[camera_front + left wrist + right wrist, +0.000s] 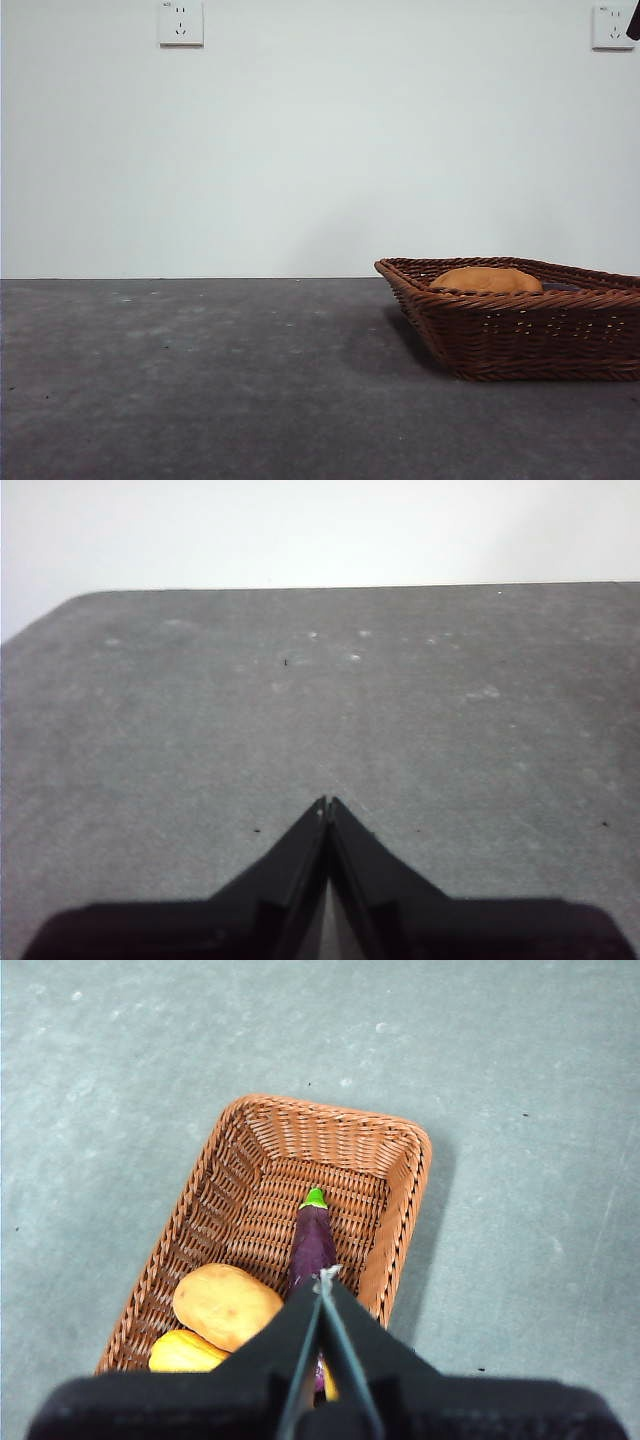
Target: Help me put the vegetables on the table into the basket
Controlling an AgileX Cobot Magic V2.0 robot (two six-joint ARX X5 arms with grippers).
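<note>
The wicker basket (520,330) stands on the dark grey table (200,380) at the right of the front view. In the right wrist view the basket (400,1160) holds all three vegetables: the orange-brown potato (225,1305), the yellow lumpy one (180,1352) beside it, and the purple eggplant (312,1240) with its green stem. Only the potato (487,280) shows above the rim in the front view. My right gripper (327,1278) is shut and empty, high above the basket. My left gripper (327,803) is shut and empty over bare table (300,700).
A white wall stands behind the table, with two sockets (181,22) high up. A black arm tip (634,22) shows at the top right corner of the front view. The table's far edge and a rounded corner (80,600) show in the left wrist view.
</note>
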